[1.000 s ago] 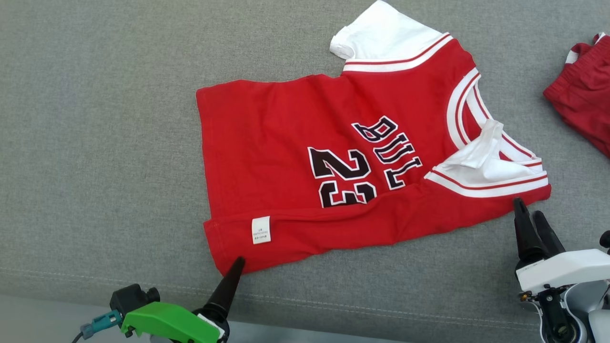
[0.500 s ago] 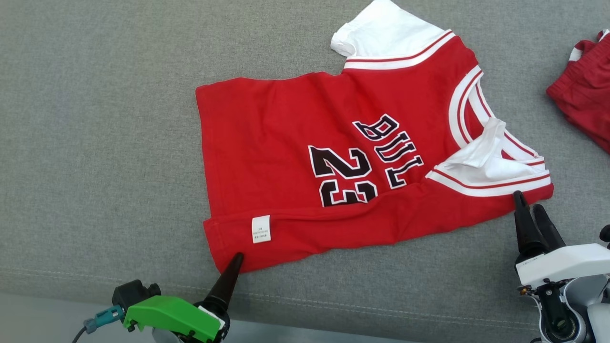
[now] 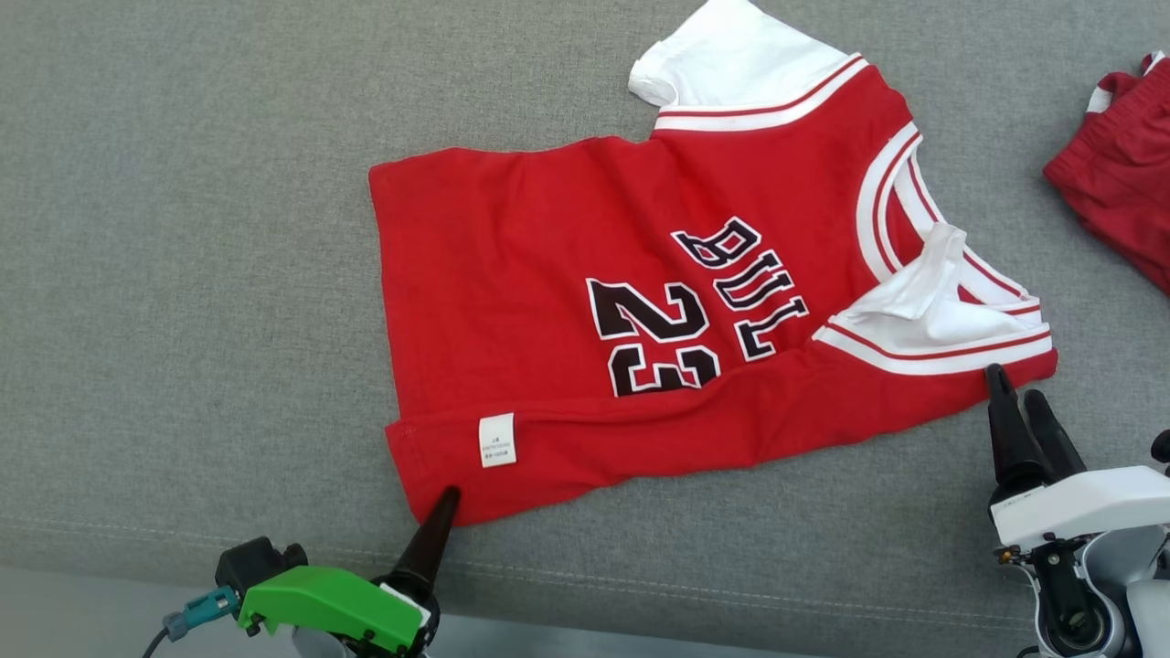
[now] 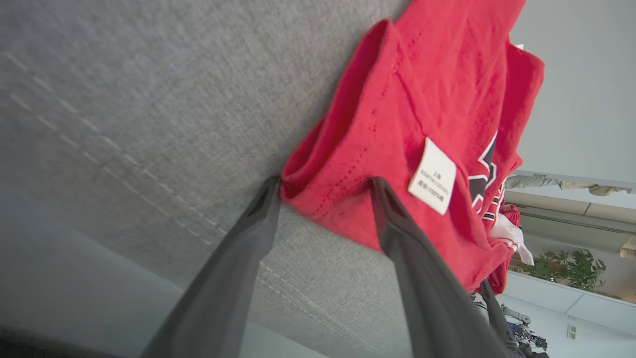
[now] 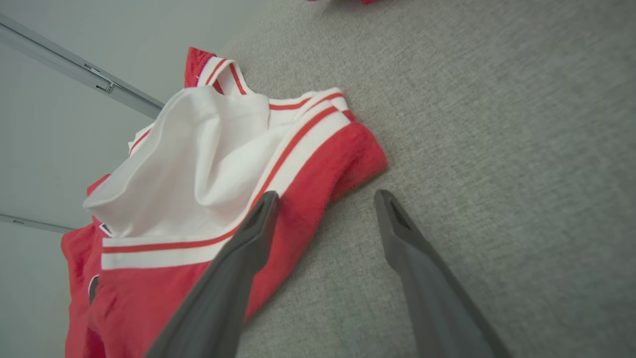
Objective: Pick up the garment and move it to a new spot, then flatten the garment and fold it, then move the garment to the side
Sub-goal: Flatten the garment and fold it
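So the left gripper [image 4: 326, 183] has its two long dark fingers spread wide, straddling the near hem corner of the red knit basketball jersey [image 3: 548, 274]. One tip sits right at the folded edge and the other lies over the red cloth just beside the small white care label [image 3: 498, 440], so nothing's actually pinched. The right gripper [image 5: 326, 195] is just as wide open and holding nothing. One of its fingertips overlaps the red edge below the white-and-red striped armhole trim [image 5: 298, 144], and the other is over bare cushion just beside that corner. The jersey itself lies mostly spread out in the middle of the grey woven fabric surface [image 3: 183, 274], black "23" and lettering facing up, hem toward the robot's left and collar toward its right. Its near long edge is folded over onto itself and the near white short sleeve [image 3: 923, 306] is bunched up, while the far white sleeve [image 3: 731, 55] lies flat. A stitched seam [image 3: 137, 525] runs along the surface's near edge. At the right edge of the head view there's a second dark red garment [image 3: 1120, 183], well apart from the jersey.
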Controlling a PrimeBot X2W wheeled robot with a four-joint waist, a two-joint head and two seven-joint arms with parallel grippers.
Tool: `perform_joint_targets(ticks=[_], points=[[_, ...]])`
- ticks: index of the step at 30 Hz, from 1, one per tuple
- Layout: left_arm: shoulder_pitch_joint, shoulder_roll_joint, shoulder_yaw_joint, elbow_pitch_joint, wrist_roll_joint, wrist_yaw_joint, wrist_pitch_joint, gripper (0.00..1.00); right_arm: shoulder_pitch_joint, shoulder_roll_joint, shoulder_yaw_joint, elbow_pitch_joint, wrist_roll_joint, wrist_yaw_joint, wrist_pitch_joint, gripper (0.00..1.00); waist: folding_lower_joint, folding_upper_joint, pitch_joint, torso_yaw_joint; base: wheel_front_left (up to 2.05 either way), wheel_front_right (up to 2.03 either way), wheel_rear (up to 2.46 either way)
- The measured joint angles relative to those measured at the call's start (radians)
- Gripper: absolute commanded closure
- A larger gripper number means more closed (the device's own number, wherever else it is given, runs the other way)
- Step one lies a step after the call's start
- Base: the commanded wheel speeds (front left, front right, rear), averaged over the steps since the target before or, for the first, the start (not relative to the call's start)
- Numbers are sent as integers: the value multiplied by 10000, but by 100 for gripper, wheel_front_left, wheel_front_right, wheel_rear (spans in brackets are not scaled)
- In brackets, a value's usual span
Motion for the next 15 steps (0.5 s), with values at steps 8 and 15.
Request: perform_joint_targets(ticks=[8,15], points=[[-135,-6,-15,247,2,-19,-151,100,-67,-2,36,104,-2,44,-69,0,0,0,-18,23,0,0,0],[-428,-31,88,251,15,-153,-431,100,-102,-2,84,203,-2,79,-75,0,0,0,-17,42,0,0,0]])
